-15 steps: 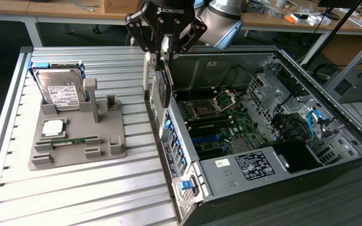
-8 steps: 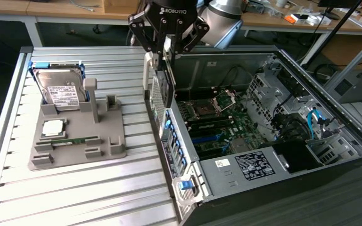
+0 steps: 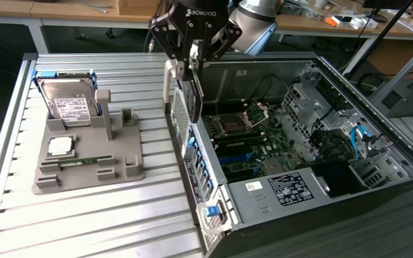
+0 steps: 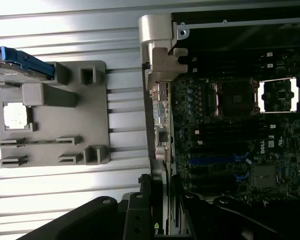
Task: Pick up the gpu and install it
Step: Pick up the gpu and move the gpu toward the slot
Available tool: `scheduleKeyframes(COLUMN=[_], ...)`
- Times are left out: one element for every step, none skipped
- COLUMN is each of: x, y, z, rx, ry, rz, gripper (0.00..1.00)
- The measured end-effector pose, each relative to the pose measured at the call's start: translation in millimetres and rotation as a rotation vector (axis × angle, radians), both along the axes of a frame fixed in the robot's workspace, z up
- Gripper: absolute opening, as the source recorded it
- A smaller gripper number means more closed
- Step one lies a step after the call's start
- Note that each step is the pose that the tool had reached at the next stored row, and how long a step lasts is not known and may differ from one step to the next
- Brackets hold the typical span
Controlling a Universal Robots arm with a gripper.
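Observation:
The gpu hangs edge-down from my gripper, which is shut on its upper edge. Its dark face shows, and the silvery bracket strip stands upright at the end toward the exterior view's left. The card is in the air over the rear wall of the open computer case, above the motherboard. In the wrist view the gpu is seen edge-on between the dark fingers, with its bracket at the far end and the motherboard's blue slots beside it.
On the exterior view's left a grey fixture on the slatted metal table holds a silver hard drive, a square chip and a green memory stick. Cables and drive cages crowd the case's far side.

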State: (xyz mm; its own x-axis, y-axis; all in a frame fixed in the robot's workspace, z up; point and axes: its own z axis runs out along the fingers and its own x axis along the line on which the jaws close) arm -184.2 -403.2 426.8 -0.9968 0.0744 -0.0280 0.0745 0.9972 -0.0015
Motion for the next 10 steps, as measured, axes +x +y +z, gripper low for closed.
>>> scheduleKeyframes(x=[0.5,1.1,1.8,2.4,2.9,3.4,4.0,4.5,5.2,5.7], y=[-0.1,-0.1,-0.2,-0.2,-0.3,-0.3,-0.4,-0.4,-0.5,-0.5], z=[0.0,0.0,0.0,0.0,0.0,0.0,0.0,0.0,0.0,0.0], rx=[0.0,0.0,-0.0001,-0.0001,-0.0001,-0.0001,-0.0001,-0.0001,-0.0002,-0.0001], ry=[0.0,0.0,0.0,0.0,0.0,0.0,0.0,-0.0001,0.0,-0.0001], rz=[0.0,0.0,0.0,0.0,0.0,0.0,0.0,0.0,0.0,0.0], gripper=[0.27,0.27,0.27,0.27,0.27,0.27,0.27,0.27,0.27,0.27])
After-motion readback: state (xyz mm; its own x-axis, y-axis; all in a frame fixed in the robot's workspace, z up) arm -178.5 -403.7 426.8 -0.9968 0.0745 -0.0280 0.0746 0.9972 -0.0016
